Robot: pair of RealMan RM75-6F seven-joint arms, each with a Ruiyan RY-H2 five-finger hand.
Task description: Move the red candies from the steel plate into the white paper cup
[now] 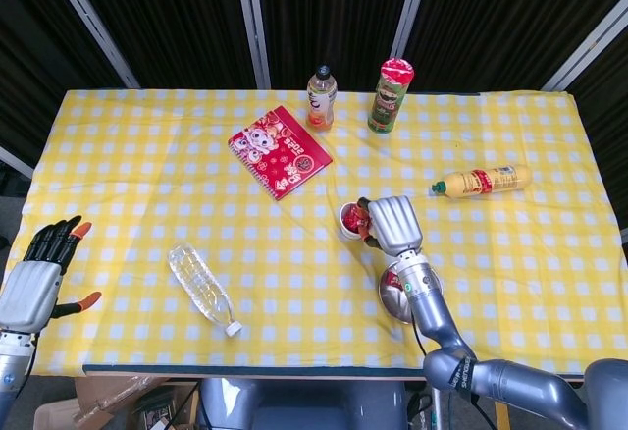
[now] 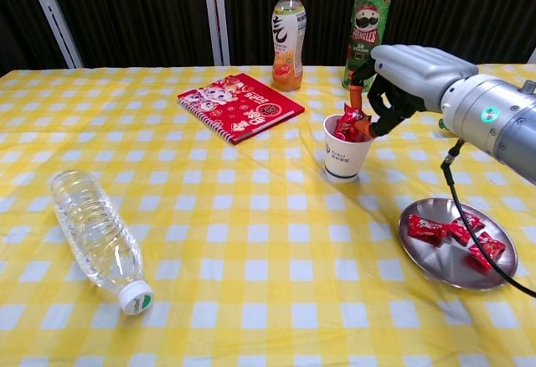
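The white paper cup [image 2: 346, 156] [image 1: 351, 224] stands mid-table with red candies inside. My right hand [image 2: 408, 73] [image 1: 391, 222] hovers right over its mouth and pinches a red candy [image 2: 352, 118] between thumb and finger, at the rim. To the cup's near right lies the steel plate [image 2: 444, 268] [image 1: 392, 303], with three red candies [image 2: 457, 232] on it; in the head view my forearm hides most of the plate. My left hand [image 1: 34, 278] is open with its fingers spread at the table's left front corner, holding nothing.
A clear water bottle [image 2: 95, 237] lies on its side at the front left. A red notebook [image 2: 240, 105] lies flat, and an orange drink bottle [image 2: 287, 35] and a green Pringles can [image 2: 366, 25] stand at the back. A yellow sauce bottle [image 1: 483, 181] lies at the right.
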